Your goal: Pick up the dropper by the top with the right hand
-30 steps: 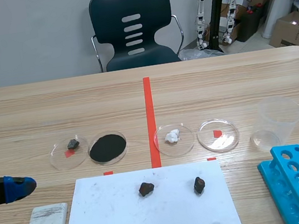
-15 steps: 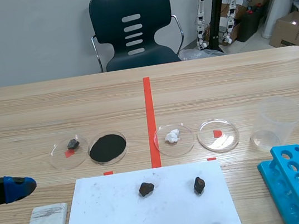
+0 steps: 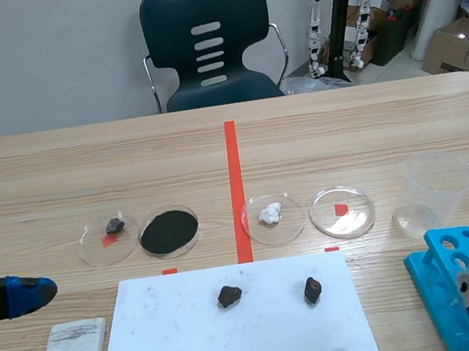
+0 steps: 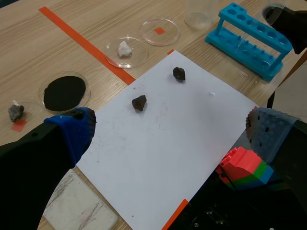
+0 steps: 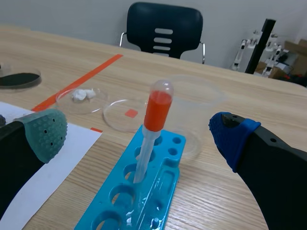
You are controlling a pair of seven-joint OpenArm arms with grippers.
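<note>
**Right fingers spread, dropper between them, no contact**

Dropper (image 5: 152,129) is standing tilted in a hole of the blue test-tube rack (image 5: 128,201), orange-red bulb on top. The rack is at the near right of the tabletop (image 3: 343,133), with the clear plastic beaker (image 3: 435,185) just behind it.

Right gripper (image 5: 139,134): fingers wide apart, one pad on each side of the bulb at about bulb height, neither touching it. Nothing held.

Left gripper (image 4: 170,130): fingers also apart and holding nothing. It's low on the left side, above the white paper sheet (image 4: 192,129), well away from the rack.

On the sheet: two dark rocks (image 3: 229,296) (image 3: 312,289).

Behind the sheet: a row of four petri dishes, one with a small rock (image 3: 108,238), one with black powder (image 3: 169,230), one with a white lump (image 3: 273,218), and an empty one (image 3: 341,211).
</note>
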